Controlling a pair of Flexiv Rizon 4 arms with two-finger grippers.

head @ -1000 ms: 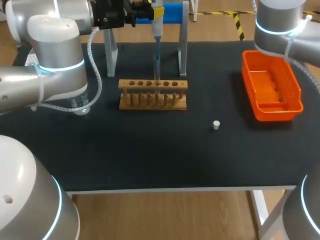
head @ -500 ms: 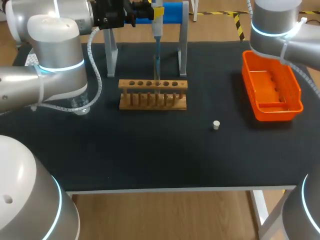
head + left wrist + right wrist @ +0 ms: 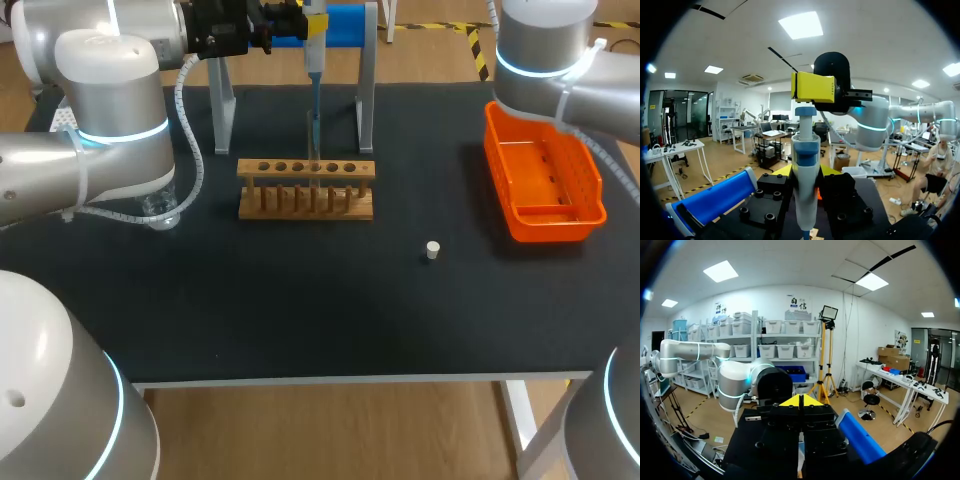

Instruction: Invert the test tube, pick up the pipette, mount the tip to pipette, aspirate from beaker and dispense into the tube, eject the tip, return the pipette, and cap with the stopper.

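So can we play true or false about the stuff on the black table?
1. The little white stopper lies by itself on the table. True.
2. The orange tray is on the robot's left side. False: it sits on the right side, by the right arm.
3. The pipette is held up above the wooden rack. True.
4. The wooden rack has tipped over. False: it stands upright, holes facing up.
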